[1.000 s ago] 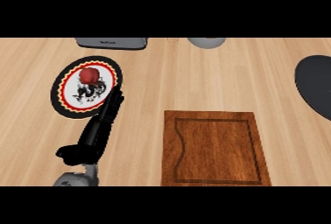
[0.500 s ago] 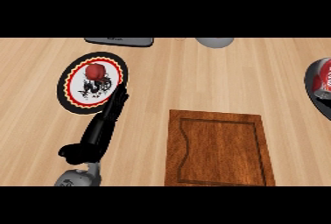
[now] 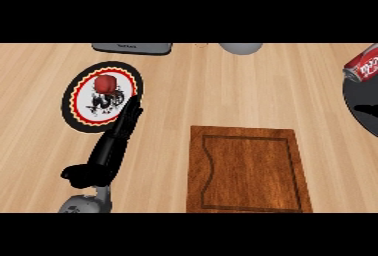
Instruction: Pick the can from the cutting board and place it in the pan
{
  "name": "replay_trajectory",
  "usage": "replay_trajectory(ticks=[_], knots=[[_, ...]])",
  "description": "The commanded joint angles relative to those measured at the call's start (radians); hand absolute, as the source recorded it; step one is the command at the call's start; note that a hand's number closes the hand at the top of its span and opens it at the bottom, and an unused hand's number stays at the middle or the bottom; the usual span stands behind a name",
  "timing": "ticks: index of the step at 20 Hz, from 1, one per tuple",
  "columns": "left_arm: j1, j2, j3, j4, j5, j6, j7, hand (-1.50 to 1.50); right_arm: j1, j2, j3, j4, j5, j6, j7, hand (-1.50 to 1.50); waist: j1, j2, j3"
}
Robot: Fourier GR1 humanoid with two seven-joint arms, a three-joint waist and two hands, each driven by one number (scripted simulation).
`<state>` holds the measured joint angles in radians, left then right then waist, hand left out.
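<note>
A pale wooden counter (image 3: 221, 90) fills the whole view, its grain and faint plank seams running from near to far. The light is soft and even, and gives only weak, blurred shadows on the wood. At the counter's far edge, left of the middle, lies a flat grey slab (image 3: 133, 47); a rounded grey thing (image 3: 241, 47) sits near it to the right, cut off by the same edge.

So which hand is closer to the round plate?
Left. The left hand lies open over the lower right rim of the plate; the right hand is only just in view at the right edge.
</note>
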<state>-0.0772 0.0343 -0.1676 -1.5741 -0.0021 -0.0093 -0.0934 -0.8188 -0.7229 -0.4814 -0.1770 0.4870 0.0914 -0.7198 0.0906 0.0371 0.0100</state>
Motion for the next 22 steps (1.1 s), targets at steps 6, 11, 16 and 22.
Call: replay_trajectory(ticks=[6,11,16,22], knots=[[-0.005,0.000,0.019,0.004,-0.011,0.022,-0.009,0.00,0.035,-0.111,-0.138,0.081,-0.142,0.278,-0.050,-1.50,-0.034,-0.003,0.001],[0.014,0.002,0.011,-0.015,0.000,0.013,0.009,0.00,0.056,-0.194,-0.136,0.093,-0.147,0.512,-0.043,-1.50,-0.029,-0.006,0.002],[0.018,0.002,0.031,0.001,0.012,0.013,-0.013,0.00,0.143,-0.192,-0.117,0.049,-0.141,0.614,-0.135,-1.50,-0.049,-0.008,0.003],[0.036,0.014,0.028,-0.014,0.008,0.006,-0.004,0.00,0.200,-0.198,-0.104,-0.005,-0.149,0.646,-0.177,-1.50,-0.052,-0.013,0.004]])
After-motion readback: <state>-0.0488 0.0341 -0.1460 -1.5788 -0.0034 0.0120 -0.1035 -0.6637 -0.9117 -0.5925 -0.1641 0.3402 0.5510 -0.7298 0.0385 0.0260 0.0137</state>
